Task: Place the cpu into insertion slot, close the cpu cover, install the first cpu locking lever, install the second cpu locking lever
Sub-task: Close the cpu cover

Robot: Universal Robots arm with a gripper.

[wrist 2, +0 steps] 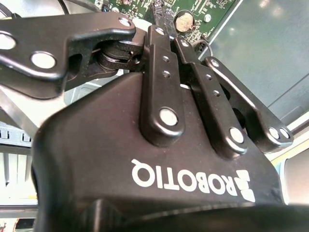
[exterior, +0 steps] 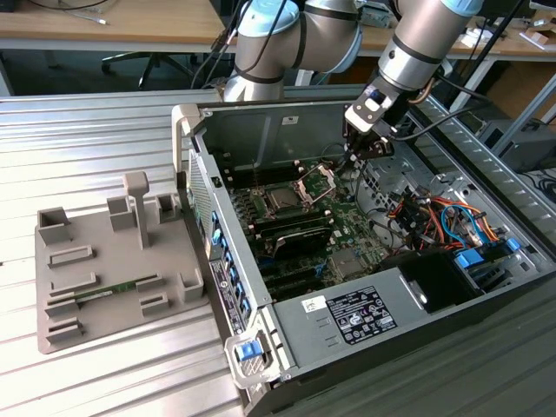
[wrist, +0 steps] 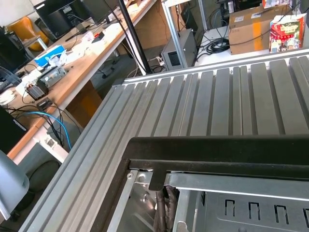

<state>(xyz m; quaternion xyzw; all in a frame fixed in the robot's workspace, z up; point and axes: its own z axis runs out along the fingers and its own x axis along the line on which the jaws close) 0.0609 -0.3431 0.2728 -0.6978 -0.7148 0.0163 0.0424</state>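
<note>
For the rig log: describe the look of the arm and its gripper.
The arm is made of silver-grey tubes with rounded joints, one capped in pale blue, and black cables loop beside its wrist. A light bracket sits just above the black gripper. In the second wrist view, the gripper shows a matte black housing with white lettering and silver rivets.

Ribbed grey metal worktop [exterior: 104, 122] with a dull, brushed sheen. Matt grey plastic holder tray [exterior: 52, 287]. Glossy green circuit board [exterior: 347, 221]. Bright silver metal cpu cover [exterior: 318, 181]. Dull grey sheet-metal computer case [exterior: 261, 122].
</note>
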